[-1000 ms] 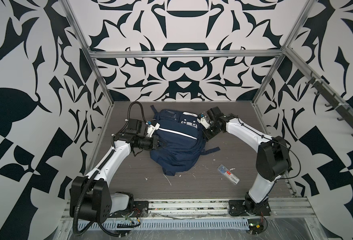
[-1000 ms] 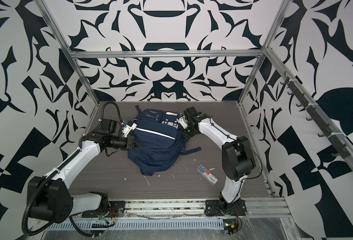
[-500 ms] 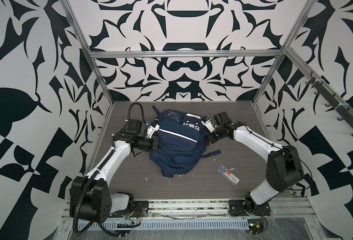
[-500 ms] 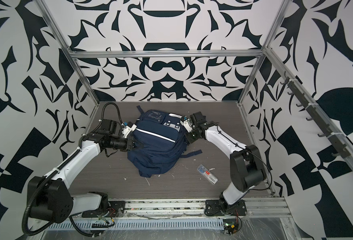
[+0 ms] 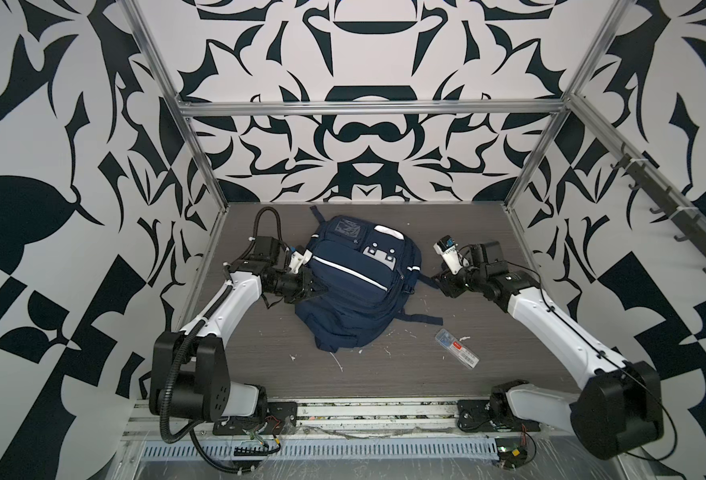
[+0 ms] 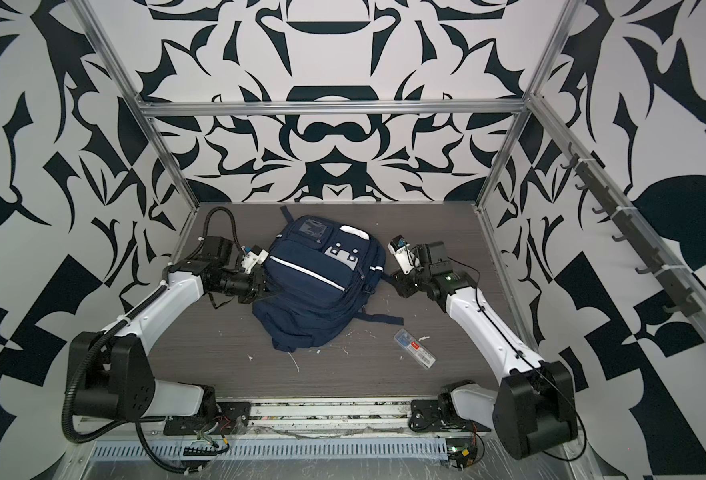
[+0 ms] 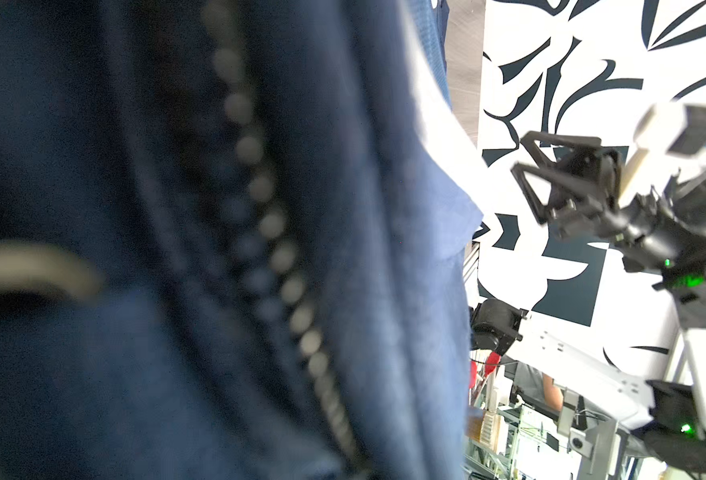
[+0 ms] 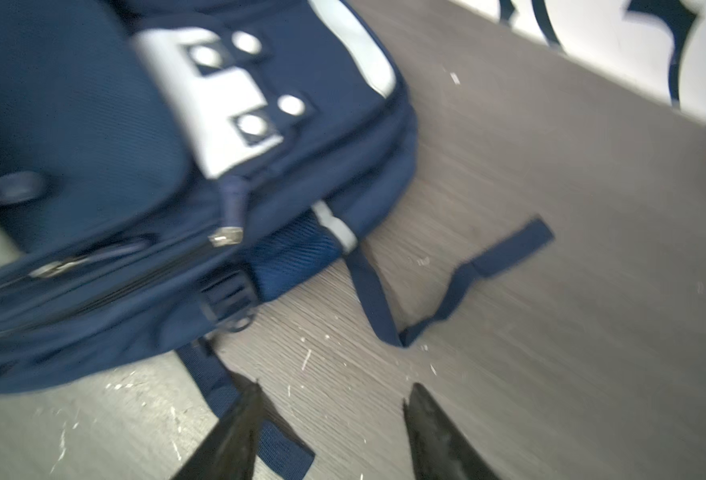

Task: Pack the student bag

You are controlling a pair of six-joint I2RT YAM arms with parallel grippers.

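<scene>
The navy student bag (image 5: 353, 286) (image 6: 318, 278) lies front side up at the back middle of the table. My left gripper (image 5: 310, 287) (image 6: 266, 287) is pressed into the bag's left edge, shut on its fabric. The left wrist view is filled by blurred blue cloth and a zip line (image 7: 276, 232), and the fingers themselves are hidden. My right gripper (image 5: 444, 284) (image 6: 402, 286) (image 8: 332, 390) hovers open over bare table just right of the bag, holding nothing. One of its fingers (image 8: 234, 428) overlaps a loose strap (image 8: 505, 253). It also shows open in the left wrist view (image 7: 519, 156).
A clear flat case with a red label (image 5: 457, 353) (image 6: 415, 348) lies on the table in front of the right gripper. White scraps (image 5: 336, 361) dot the wood surface. A rail of hooks (image 5: 675, 220) runs along the right wall. Patterned walls enclose three sides.
My right gripper has opened, let go of the bag's right side and pulled back to the right. The bag has settled slightly. The left gripper has kept its hold.
</scene>
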